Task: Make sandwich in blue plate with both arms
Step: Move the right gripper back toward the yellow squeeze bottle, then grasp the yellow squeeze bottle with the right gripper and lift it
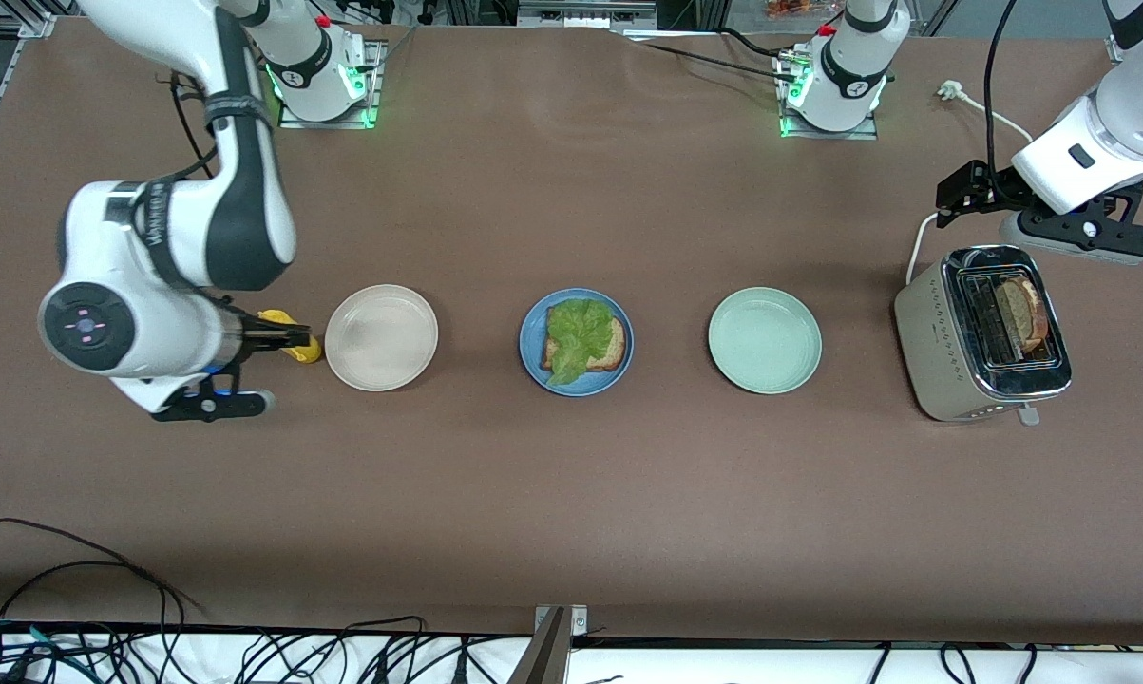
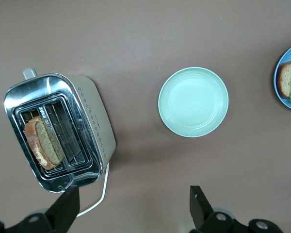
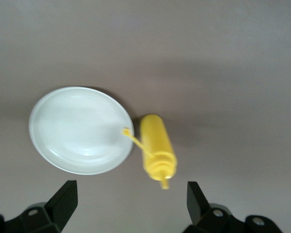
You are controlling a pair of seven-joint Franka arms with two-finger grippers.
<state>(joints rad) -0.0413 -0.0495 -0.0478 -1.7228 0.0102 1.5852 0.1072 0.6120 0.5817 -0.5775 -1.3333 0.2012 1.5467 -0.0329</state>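
Over the toaster (image 1: 981,332), left gripper (image 2: 133,209) spread wide, nothing held or touched. Over the yellow bottle (image 3: 157,148) beside the beige plate (image 3: 80,129), right gripper (image 3: 131,204) equally wide and empty. On the blue plate (image 1: 533,328), mid-table: one bread slice (image 1: 607,346) topped with lettuce (image 1: 578,332); a second slice (image 2: 42,141) upright in a toaster slot.

Brown table (image 1: 571,494) with black cables (image 1: 153,646) along its edge.

brown table (image 1: 571,494) with three plates (image 1: 576,342), toaster (image 1: 980,332), bottle (image 1: 291,334)
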